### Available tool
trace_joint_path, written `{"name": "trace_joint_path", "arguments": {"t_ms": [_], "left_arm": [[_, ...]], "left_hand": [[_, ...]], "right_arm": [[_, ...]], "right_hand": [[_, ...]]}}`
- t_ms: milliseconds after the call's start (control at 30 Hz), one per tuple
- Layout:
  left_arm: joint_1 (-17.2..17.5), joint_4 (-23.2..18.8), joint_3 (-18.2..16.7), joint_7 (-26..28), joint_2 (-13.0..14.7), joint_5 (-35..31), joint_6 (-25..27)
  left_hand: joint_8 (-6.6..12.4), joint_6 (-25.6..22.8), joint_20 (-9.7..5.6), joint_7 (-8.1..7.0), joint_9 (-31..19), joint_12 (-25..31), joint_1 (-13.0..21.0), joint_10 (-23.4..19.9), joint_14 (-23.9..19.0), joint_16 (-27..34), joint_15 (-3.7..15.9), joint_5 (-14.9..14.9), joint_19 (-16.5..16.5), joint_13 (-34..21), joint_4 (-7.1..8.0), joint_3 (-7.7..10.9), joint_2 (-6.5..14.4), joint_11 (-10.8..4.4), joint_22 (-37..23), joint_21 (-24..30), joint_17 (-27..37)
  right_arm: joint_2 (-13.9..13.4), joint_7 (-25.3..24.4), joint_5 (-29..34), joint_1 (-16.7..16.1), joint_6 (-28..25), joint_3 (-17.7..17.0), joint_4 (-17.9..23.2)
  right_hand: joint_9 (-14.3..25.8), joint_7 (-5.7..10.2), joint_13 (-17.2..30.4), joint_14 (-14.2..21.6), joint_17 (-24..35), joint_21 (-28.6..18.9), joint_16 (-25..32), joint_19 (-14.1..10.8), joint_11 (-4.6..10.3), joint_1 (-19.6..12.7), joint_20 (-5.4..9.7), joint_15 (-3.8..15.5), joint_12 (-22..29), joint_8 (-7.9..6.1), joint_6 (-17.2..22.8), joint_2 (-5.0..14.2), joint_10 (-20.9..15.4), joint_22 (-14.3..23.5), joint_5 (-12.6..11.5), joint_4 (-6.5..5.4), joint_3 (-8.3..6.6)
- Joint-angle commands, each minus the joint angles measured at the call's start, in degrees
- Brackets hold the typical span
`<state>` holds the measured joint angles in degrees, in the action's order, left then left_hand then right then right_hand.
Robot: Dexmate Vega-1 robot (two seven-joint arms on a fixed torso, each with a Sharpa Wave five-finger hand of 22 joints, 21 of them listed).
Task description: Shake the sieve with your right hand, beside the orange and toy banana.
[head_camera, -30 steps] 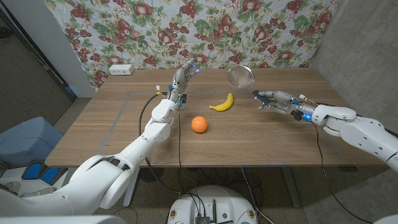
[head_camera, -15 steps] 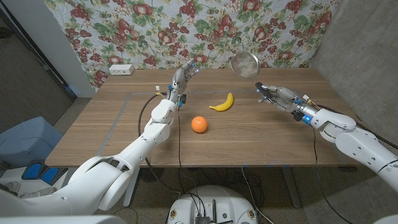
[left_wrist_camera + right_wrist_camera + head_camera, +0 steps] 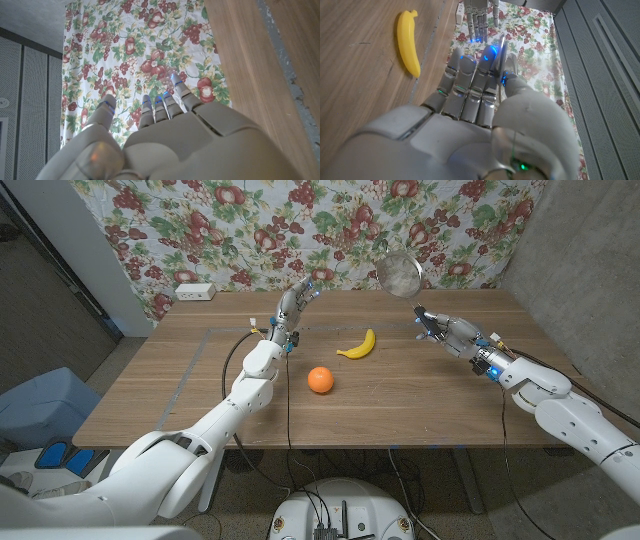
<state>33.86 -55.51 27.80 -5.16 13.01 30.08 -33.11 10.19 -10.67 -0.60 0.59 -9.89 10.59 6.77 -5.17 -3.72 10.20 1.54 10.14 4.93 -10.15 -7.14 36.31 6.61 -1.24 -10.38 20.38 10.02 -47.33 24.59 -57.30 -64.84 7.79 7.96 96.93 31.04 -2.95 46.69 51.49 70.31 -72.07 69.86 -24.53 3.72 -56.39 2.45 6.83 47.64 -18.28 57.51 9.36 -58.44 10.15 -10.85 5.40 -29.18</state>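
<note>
A: Sieve [image 3: 399,274] status?

B: Airborne, upper right of centre in the head view, bowl against the floral backdrop. Right hand [image 3: 443,331] is clamped on its handle, just below it.

A: The fruit?

B: Toy banana [image 3: 358,346] and orange [image 3: 320,380] sit on the table [image 3: 180,390], left of and below the sieve.

A: Left hand [image 3: 293,306]?

B: Upper centre, fingers apart, holding nothing.

A: Progress?

B: Grasp and lift done. Looks mid-shake; shaking itself can't be confirmed.
</note>
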Motion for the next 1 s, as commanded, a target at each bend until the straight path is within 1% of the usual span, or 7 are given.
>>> {"name": "trace_joint_path", "arguments": {"t_ms": [33,133,200,300,367,533,1000], "left_arm": [[-0.10,0.89,-0.45,1.95,-0.86,-0.32,-1.30],[-0.41,2.75,-0.75,3.01,-2.01,-0.72,-3.63],[-0.41,3.72,-0.94,5.34,-2.86,-1.86,-5.44],[-0.67,4.64,-1.01,5.96,-3.33,-2.18,-6.35],[-0.82,5.09,-1.08,5.69,-3.58,-1.85,-6.55],[-0.85,5.01,-1.04,5.79,-3.59,-1.73,-6.08],[-0.71,2.58,-0.56,4.06,-2.29,-0.69,-2.07]], "left_hand": [[0.21,-0.68,1.22,-0.36,0.00,0.07,-1.45,1.09,3.24,-0.51,0.25,0.22,-3.65,0.06,1.28,0.98,3.00,-0.13,0.05,-2.12,0.27],[-0.15,0.22,0.85,-0.77,0.02,-0.33,-2.27,2.63,4.88,-0.47,0.59,0.26,-4.26,0.09,2.28,1.07,3.10,-0.34,0.08,-2.71,0.37],[-0.50,2.57,-0.47,-1.24,0.07,-0.49,-3.04,4.62,8.45,-0.71,0.96,0.43,-6.74,0.14,3.35,1.43,3.15,-0.48,0.14,-4.33,0.23],[-0.69,5.39,-2.96,-2.02,0.16,-0.64,-3.42,7.22,11.63,-0.64,2.03,0.57,-9.11,0.24,4.02,1.89,3.05,-0.97,0.22,-6.06,0.06],[-0.68,6.19,-3.32,-2.25,0.18,-0.71,-3.53,8.27,12.74,-0.69,2.29,0.60,-9.60,0.26,4.25,1.98,3.09,-1.24,0.23,-6.49,0.04],[-0.69,7.01,-3.30,-2.50,0.20,-0.77,-3.73,9.23,13.28,-0.57,2.43,0.60,-9.60,0.28,4.45,1.99,2.84,-1.58,0.24,-6.71,0.02],[-0.15,6.80,-2.16,-1.75,0.20,-0.16,-3.79,9.10,12.71,-0.06,2.01,0.58,-7.12,0.30,4.16,2.00,2.17,-0.75,0.24,-6.28,-0.20]], "right_arm": [[-0.59,-1.57,0.81,0.10,-0.91,0.00,0.70],[-1.50,-4.15,1.74,-0.32,-2.14,-0.11,1.96],[-2.22,-5.85,2.40,-0.56,-3.16,-0.12,2.79],[-3.29,-8.23,3.03,-0.80,-5.03,-0.12,3.99],[-3.89,-9.89,3.52,-0.98,-6.14,-0.11,4.78],[-5.74,-15.49,4.61,-1.77,-10.04,-0.38,7.57],[-9.81,-21.49,3.48,-2.73,-19.29,-0.98,11.40]], "right_hand": [[0.11,0.15,0.19,-0.03,-0.06,0.16,-0.01,-0.11,2.03,0.08,4.74,5.39,-0.18,0.16,0.44,0.17,-1.46,-0.04,-0.36,0.95,-0.97],[0.07,0.02,0.09,0.02,-0.06,0.13,-0.02,-0.23,2.01,0.07,4.64,5.40,-0.20,0.19,0.47,0.20,-1.58,-0.04,-0.36,0.96,-0.97],[0.07,0.00,0.13,0.05,-0.06,0.13,-0.02,-0.25,2.02,0.06,4.66,5.40,-0.21,0.21,0.45,0.22,-1.52,-0.04,-0.36,0.98,-0.98],[0.04,-0.08,0.19,0.07,-0.06,0.13,-0.04,-0.31,2.03,0.06,4.65,5.39,-0.21,0.22,0.53,0.24,-1.45,-0.04,-0.36,0.99,-0.99],[0.01,-0.14,-0.04,0.08,-0.06,0.15,-0.05,-0.26,2.03,0.06,4.61,5.39,-0.31,0.26,0.51,0.26,-1.57,-0.04,-0.36,0.99,-0.99],[0.11,-0.11,0.01,0.11,-0.06,0.19,-0.10,-0.22,1.90,0.04,4.53,5.39,-0.34,0.30,0.40,0.32,-1.45,-0.04,-0.34,1.02,-1.03],[-0.17,-0.75,-0.50,0.36,-0.07,0.08,-0.12,-0.61,1.52,-0.32,4.14,5.39,-0.58,0.68,0.21,0.54,-1.71,-0.04,-0.26,1.29,-1.28]]}}
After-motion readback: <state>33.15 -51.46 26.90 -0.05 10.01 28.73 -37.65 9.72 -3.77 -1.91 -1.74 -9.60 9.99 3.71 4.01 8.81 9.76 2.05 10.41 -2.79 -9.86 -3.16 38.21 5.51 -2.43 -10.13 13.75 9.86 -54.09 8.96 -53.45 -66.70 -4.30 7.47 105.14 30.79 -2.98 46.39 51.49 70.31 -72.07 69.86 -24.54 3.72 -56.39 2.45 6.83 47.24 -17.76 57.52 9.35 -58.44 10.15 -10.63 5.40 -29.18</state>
